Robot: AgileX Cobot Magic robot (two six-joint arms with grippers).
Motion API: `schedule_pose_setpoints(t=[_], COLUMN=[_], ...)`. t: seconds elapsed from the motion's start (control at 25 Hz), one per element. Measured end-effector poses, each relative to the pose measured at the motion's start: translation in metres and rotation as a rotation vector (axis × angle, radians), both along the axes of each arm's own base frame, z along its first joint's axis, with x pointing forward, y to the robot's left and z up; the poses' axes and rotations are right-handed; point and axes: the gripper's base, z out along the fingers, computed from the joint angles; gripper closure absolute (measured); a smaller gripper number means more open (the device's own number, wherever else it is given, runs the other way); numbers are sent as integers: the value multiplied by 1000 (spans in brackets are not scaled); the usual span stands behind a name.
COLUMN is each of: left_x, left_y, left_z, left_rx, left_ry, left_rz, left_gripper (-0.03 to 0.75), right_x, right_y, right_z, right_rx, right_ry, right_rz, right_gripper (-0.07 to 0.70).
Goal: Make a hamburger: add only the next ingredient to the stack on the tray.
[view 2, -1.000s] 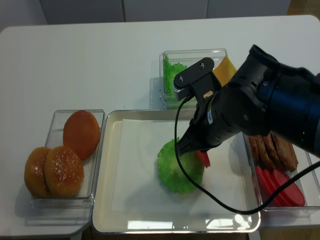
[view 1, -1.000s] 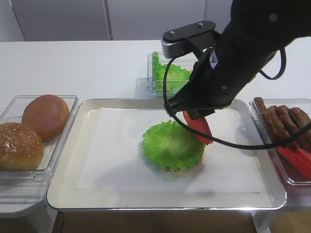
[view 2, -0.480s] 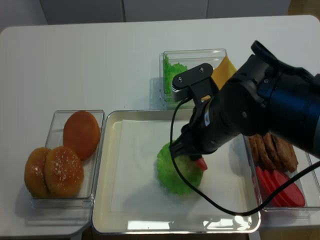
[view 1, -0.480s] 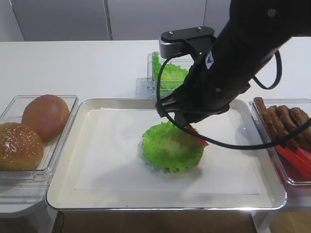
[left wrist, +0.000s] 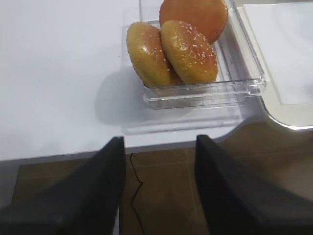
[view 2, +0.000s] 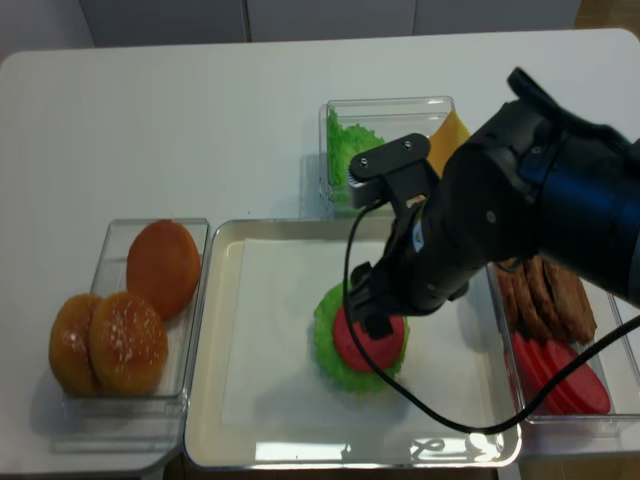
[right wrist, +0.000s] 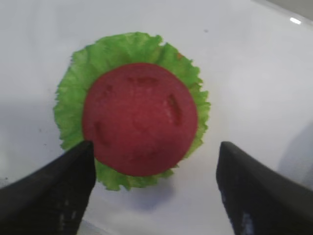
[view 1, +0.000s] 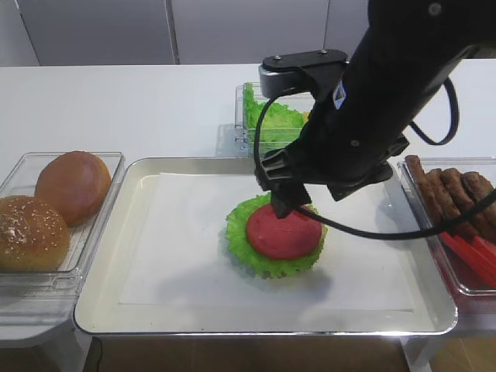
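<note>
Right claw [right wrist: 154, 191] wide open, holding nothing; tomato slice [right wrist: 139, 118] flat on lettuce [right wrist: 73, 98] at frame centre, directly below it. I move sideways and slightly down.

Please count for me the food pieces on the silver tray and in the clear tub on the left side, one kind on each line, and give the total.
Flat round red tomato slice lying on the lettuce: 1
Round ruffled bright-green lettuce leaf on the paper-lined silver metal tray: 1
Round brown bread buns in the left clear plastic tub: 3
Total: 5
</note>
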Motion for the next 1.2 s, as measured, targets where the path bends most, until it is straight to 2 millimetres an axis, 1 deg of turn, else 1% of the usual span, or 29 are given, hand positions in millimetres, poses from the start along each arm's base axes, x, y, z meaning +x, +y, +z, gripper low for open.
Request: schedule_pose_setpoints(t=[0.08,0.16,0.36,0.44,0.52,0.6,0.68,0.84,0.96,1.04,1.2], left_x=[0,0,0,0,0,0,0,0,0,0,0], left_y=[0,0,0,0,0,0,0,0,0,0,0], left_z=[0,0,0,0,0,0,0,0,0,0,0], left_rx=[0,0,0,0,0,0,0,0,0,0,0], left_ry=[0,0,0,0,0,0,0,0,0,0,0], left_rz=[0,0,0,0,0,0,0,0,0,0,0], left_gripper=[374,374,374,374,374,374,374,374,374,374,374], right_x=[7,14,25,24,17,-1,-23,-78,-116,-141,-186], right_y=[-11,-28,-89,-113,-137,-154,-164,-170,-174,-177,-182], right_z=[3,10,28,37,43,51,58,70,73,74,71], right_rx=[-21,-22,-39,-38,-34,-25,-13,30,64,82,122], right_ry=[9,1,7,15,12,-10,-43,-126,-172,-214,-306], right_rz=[-19,-56,-201,-271,-348,-401,-431,-438,-461,-463,-466], right_gripper=[70,94,119,120,121,121,125,136,139,140,142])
